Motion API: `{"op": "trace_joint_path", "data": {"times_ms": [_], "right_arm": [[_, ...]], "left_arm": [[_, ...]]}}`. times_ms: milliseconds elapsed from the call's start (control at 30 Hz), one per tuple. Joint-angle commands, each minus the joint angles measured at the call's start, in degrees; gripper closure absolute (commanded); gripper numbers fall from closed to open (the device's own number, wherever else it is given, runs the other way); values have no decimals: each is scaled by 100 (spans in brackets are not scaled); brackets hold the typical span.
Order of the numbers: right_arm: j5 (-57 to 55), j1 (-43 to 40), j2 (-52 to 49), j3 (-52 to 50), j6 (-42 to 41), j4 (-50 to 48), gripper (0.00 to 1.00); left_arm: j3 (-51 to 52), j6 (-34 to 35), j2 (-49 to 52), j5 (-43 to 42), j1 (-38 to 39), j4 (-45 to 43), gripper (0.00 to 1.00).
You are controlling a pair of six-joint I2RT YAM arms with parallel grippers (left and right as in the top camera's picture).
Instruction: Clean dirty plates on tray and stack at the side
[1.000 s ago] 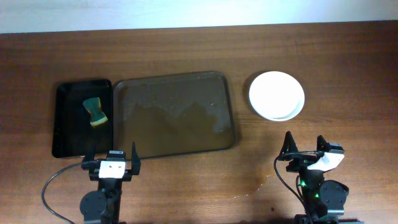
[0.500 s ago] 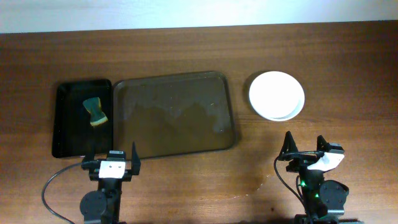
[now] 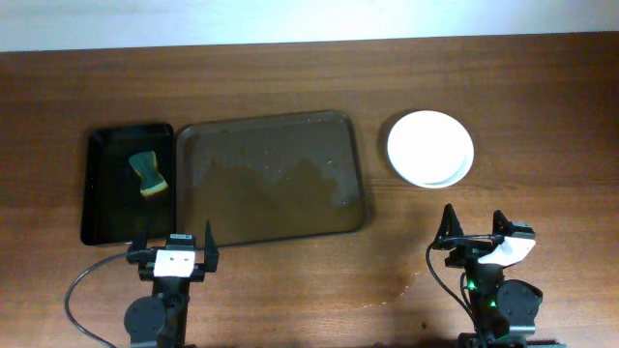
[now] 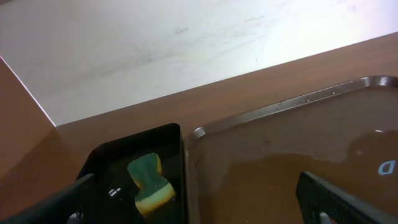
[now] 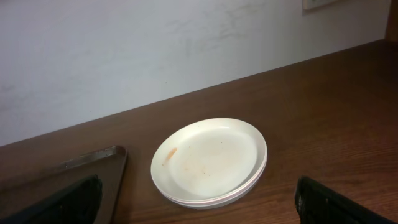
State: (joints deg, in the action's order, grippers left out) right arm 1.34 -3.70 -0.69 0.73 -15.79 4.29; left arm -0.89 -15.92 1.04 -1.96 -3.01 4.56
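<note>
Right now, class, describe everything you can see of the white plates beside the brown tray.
The white plates are round, shallow and glossy, nested in one flat stack on the wooden table, right of the brown tray and apart from it. At least two rims show. The top face bears a small orange smear near its tray-side edge.

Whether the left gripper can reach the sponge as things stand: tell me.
Probably yes. The sponge lies uncovered in the black tray, just ahead of the open left gripper, with nothing between them.
</note>
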Motion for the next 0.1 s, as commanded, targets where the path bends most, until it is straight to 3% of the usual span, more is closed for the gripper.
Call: {"op": "trace_joint_path", "data": {"times_ms": [0, 67], "right_arm": [[-52, 31, 33, -42, 55, 20, 2], [-52, 31, 33, -42, 55, 20, 2]], "left_arm": [[37, -109, -66, 0, -13, 4, 1], [37, -109, -66, -2, -13, 4, 1]]}}
